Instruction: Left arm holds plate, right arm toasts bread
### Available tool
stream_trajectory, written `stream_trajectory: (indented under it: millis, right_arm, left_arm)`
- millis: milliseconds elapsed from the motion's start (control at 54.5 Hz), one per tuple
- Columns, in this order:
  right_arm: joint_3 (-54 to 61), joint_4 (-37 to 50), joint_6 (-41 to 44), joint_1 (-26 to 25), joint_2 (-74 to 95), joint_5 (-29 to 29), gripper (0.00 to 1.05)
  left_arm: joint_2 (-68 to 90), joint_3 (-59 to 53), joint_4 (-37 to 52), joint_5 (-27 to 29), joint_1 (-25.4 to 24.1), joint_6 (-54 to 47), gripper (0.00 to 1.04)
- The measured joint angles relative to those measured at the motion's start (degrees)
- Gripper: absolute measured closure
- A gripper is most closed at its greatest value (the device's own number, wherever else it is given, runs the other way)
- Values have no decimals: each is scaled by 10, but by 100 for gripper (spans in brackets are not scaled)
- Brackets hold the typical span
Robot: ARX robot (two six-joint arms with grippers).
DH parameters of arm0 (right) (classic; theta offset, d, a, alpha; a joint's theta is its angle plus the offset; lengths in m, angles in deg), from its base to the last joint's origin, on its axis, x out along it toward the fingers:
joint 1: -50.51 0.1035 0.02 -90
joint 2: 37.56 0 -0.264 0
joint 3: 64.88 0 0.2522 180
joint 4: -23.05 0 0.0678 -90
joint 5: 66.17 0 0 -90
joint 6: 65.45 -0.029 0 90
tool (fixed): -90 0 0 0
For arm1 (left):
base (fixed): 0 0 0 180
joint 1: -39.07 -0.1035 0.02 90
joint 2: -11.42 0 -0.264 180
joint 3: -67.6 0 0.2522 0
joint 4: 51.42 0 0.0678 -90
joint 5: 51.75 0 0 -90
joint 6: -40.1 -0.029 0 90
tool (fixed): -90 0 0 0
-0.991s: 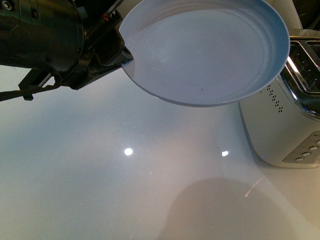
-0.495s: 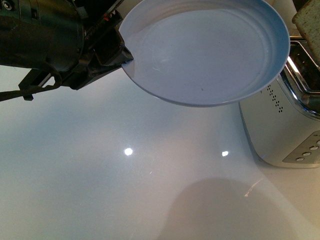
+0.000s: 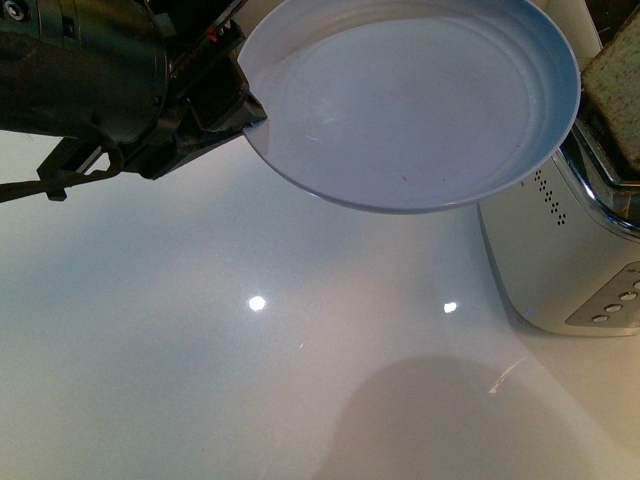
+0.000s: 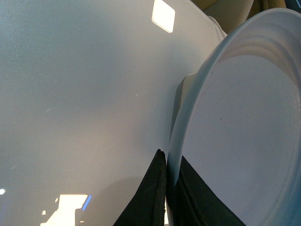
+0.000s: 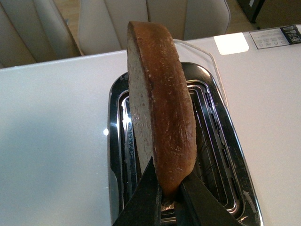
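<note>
My left gripper (image 3: pixel 240 105) is shut on the left rim of the pale blue plate (image 3: pixel 410 100), which hangs tilted and empty above the table. In the left wrist view the rim of the plate (image 4: pixel 235 136) sits pinched between the black fingers (image 4: pixel 155 188) of the left gripper (image 4: pixel 170 179). My right gripper (image 5: pixel 170 195) is shut on the lower edge of the bread (image 5: pixel 162 117), a brown slice held upright on edge over the toaster's slots (image 5: pixel 211 136). In the front view the bread (image 3: pixel 615 85) shows at the right edge, above the toaster (image 3: pixel 560 240).
The white toaster with a chrome top and a row of buttons (image 3: pixel 615 300) stands at the table's right. The glossy white table (image 3: pixel 250 350) spreads below the plate. Pale chairs (image 5: pixel 117 23) stand beyond the table's far edge.
The bread has come into the front view at the right edge and moved lower over the toaster. The plate and the left arm have stayed still.
</note>
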Motion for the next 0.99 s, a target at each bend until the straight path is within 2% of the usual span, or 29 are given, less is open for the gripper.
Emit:
stream_trajectory:
  millis: [789,862,991]
  right_arm:
    - [21,16,2,11,52,-4,101]
    - [31,18,2,10,53,2,84]
    - [41,20,2,9,52,7,68]
  left_arm:
    - [0,0,0,0,0,0,102]
    - [0,0,0,0,0,0,102]
    - [0,0,0,0,0,0,102]
